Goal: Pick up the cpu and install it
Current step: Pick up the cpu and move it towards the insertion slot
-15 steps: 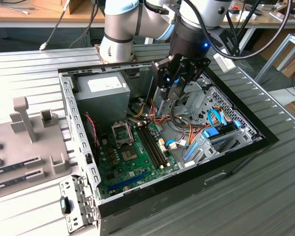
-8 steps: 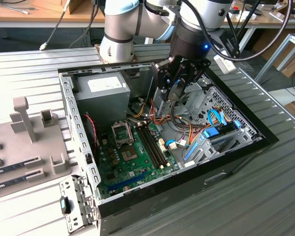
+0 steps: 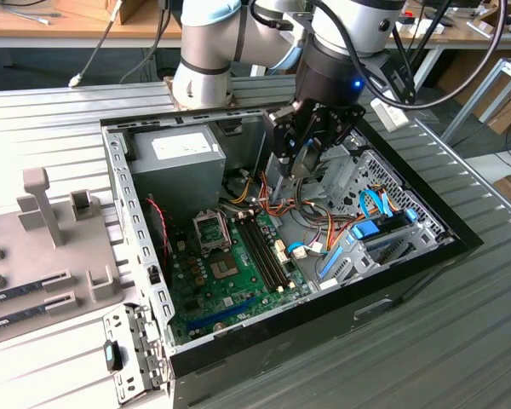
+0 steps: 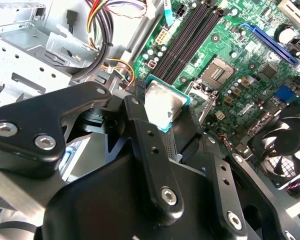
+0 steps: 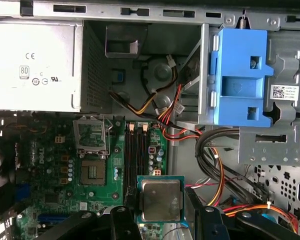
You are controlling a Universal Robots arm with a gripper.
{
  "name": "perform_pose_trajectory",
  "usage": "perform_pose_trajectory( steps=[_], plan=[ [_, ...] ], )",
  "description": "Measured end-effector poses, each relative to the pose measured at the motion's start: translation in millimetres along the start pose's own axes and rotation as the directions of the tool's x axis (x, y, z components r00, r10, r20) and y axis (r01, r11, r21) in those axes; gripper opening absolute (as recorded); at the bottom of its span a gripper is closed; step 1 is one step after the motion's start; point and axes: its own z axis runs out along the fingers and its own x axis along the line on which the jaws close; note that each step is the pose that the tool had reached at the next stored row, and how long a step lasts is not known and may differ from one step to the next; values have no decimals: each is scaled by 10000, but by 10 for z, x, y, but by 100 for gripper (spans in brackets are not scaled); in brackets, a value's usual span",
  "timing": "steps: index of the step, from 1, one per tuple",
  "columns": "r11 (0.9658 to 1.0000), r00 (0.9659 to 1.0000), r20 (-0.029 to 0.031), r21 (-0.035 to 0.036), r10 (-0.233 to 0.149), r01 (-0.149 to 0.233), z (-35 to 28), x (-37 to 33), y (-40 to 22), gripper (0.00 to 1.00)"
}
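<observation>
1. Your ribbed metal table (image 3: 468, 358) carried the open computer case (image 3: 341, 311) mid-scene.
2. At the exterior view's left you had a grey fixture plate (image 3: 8, 234), a metal bracket (image 3: 136, 354) nearer.

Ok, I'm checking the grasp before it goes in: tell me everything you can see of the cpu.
The cpu is a flat square chip: dull silvery metal lid, thin green board rim showing around it. The pincer clamps two opposite edges, lid towards both wrist cameras. It hangs over the green motherboard, near the memory slots, apart from the socket.
</observation>
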Motion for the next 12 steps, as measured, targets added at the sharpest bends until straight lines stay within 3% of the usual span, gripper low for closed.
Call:
perform_pose_trajectory(
  steps=[12],
  plan=[
    [10000,10000,0,0,0,0,34,3,-32,47]
  ],
)
